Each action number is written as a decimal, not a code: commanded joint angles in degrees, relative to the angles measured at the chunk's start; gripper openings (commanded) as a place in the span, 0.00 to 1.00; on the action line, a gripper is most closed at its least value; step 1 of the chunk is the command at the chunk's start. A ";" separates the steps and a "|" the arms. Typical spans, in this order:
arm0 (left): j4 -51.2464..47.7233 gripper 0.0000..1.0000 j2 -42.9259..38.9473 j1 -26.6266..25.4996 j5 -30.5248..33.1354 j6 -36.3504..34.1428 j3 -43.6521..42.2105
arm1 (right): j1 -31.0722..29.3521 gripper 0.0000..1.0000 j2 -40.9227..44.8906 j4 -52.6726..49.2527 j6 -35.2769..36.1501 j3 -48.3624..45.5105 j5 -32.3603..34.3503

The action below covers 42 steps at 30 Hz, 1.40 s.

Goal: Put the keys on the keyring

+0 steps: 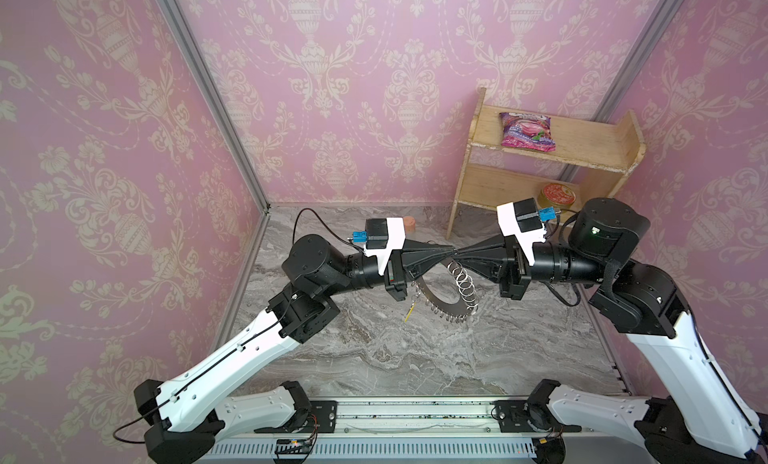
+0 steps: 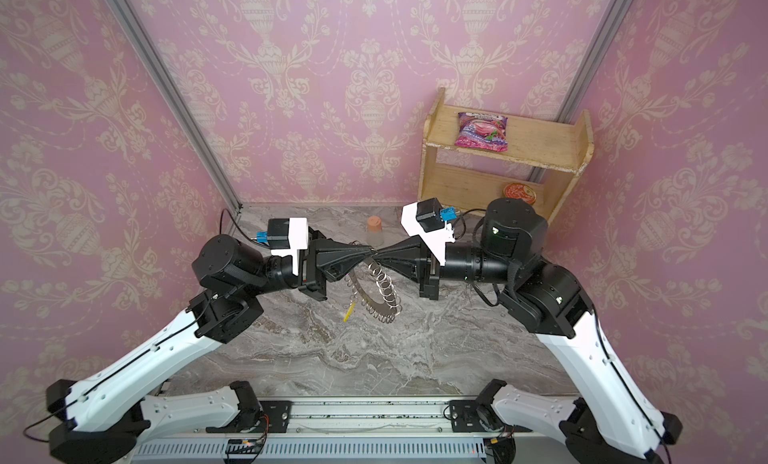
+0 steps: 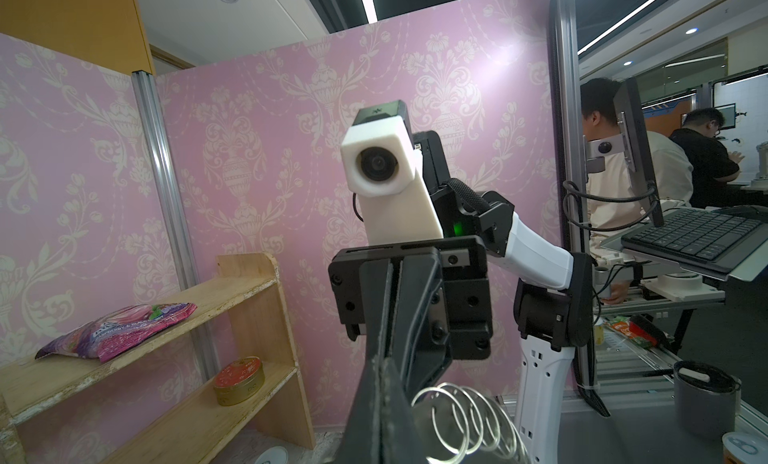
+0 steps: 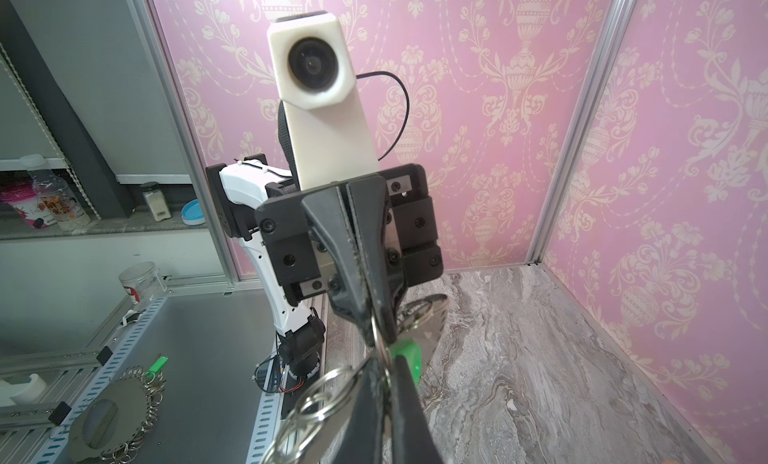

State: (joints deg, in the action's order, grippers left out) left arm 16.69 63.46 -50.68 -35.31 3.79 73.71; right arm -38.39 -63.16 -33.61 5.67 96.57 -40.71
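Above the middle of the surface (image 1: 415, 358), we have the left end effector (image 1: 448, 249) and the right end effector (image 1: 460, 252) meeting tip to tip in both top views, with the keyring (image 1: 449, 307) hanging tilted just beneath them. We judge the step in hand to be passing the keyring from the left gripper to the right gripper. The yellow key (image 1: 409, 314) already dangles from the rim on the left side, so the task looks about half done. Our left jaws are pressed together on the keyring's upper edge and carry it. Our right jaws are together too. In the right wrist view the green key sits right at their tips, though we cannot tell whether it is pinched or only touching. Next we need the left jaws to open and let go while the right jaws keep hold, without letting the keyring swing
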 commanded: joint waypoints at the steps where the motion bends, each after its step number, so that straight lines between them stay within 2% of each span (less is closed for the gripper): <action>1: 1.57 0.00 -0.36 0.35 -1.08 1.21 2.13 | -0.19 0.00 0.13 2.82 -1.40 -1.00 0.13; 6: 1.18 0.00 -0.29 0.29 -1.25 1.13 2.13 | -0.16 0.00 0.10 3.78 -1.89 -1.53 0.58; 15: -1.67 0.00 -0.82 0.28 -0.33 -0.10 2.13 | -0.18 0.00 -0.47 -1.96 0.44 1.29 4.26; 24: -6.53 0.23 -1.59 0.28 1.06 -1.06 3.48 | -0.18 0.00 -1.90 -11.68 5.21 5.91 6.75; 31: -17.70 0.30 -1.51 0.25 2.12 -4.71 6.85 | -0.10 0.00 -3.50 -18.29 7.75 9.38 7.88; 37: -35.34 0.38 -0.76 0.23 5.49 -14.60 11.39 | -0.10 0.00 -6.14 -25.59 10.46 13.12 8.63; 42: -42.06 0.43 0.16 0.21 6.92 -18.86 13.26 | -0.10 0.00 -8.63 -30.36 12.25 14.47 7.31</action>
State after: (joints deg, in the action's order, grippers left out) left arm -17.50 62.92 -50.41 -30.52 -9.98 85.06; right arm -38.44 -70.52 -60.18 15.51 109.06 -32.58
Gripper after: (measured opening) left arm 0.422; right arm 0.060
